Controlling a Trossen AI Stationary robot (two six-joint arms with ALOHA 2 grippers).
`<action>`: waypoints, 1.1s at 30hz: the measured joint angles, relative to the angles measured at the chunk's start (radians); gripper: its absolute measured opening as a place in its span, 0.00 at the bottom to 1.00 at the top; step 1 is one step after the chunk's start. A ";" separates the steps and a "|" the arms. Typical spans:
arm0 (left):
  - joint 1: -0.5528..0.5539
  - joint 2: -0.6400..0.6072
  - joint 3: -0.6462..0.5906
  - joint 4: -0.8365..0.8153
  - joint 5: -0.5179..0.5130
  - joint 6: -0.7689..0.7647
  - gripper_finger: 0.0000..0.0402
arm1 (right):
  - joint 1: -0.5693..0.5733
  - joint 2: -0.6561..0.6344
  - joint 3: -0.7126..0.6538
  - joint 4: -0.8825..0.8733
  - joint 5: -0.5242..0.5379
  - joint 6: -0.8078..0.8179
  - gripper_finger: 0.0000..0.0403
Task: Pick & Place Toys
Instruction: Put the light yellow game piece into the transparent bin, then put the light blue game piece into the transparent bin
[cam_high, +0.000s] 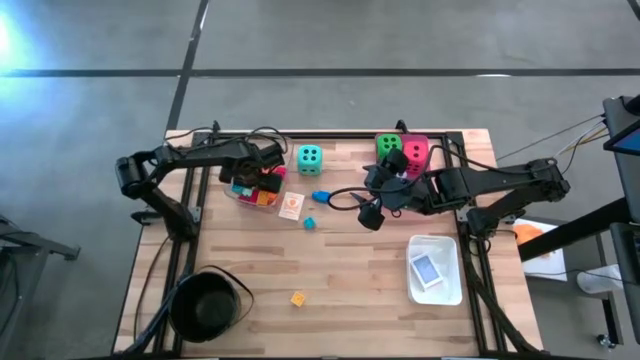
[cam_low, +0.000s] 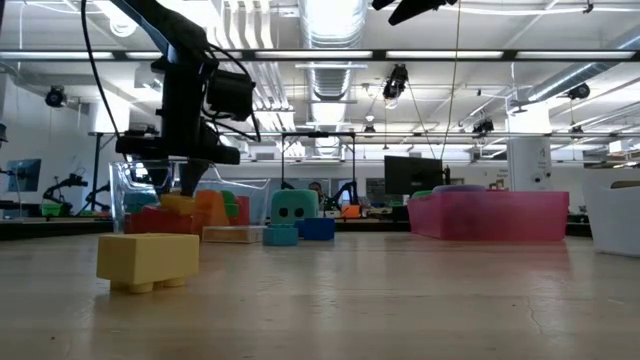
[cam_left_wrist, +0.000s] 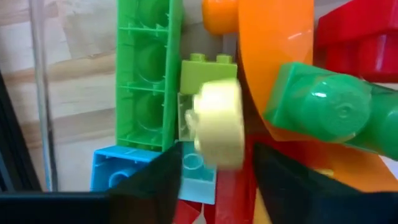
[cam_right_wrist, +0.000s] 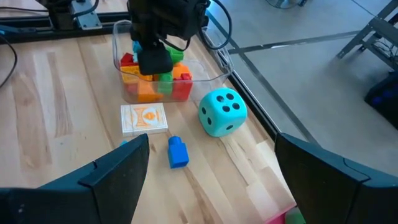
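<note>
My left gripper (cam_left_wrist: 214, 177) points down into a clear tray (cam_high: 232, 192) heaped with coloured plastic blocks (cam_right_wrist: 155, 84) at the table's far left. Its fingers stand apart, and a pale yellow studded block (cam_left_wrist: 217, 124) shows between them, just past their tips, on the heap. My right gripper (cam_right_wrist: 211, 146) hangs open and empty above the table's middle right. A teal die (cam_high: 309, 158) rests on the table beside the clear tray. A green die (cam_high: 388, 145) and a pink die (cam_high: 415, 152) sit in a pink tray (cam_low: 490, 215).
A picture card (cam_high: 290, 206), a blue block (cam_high: 320, 196) and a small teal block (cam_high: 309, 223) lie near the clear tray. A yellow block (cam_high: 298, 298) lies near the front. A round black pot (cam_high: 205, 300) stands front left, and a white tray (cam_high: 452, 285) holding a card front right.
</note>
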 joint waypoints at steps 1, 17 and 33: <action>0.000 0.000 0.000 -0.001 0.004 0.001 0.52 | 0.000 0.000 0.000 -0.001 0.000 0.000 0.84; -0.002 -0.046 0.002 0.000 0.045 0.033 0.86 | -0.001 -0.001 0.000 -0.002 0.003 0.040 0.84; -0.203 -0.236 0.037 0.119 0.106 0.345 0.87 | -0.001 -0.071 0.000 -0.002 0.005 0.061 0.84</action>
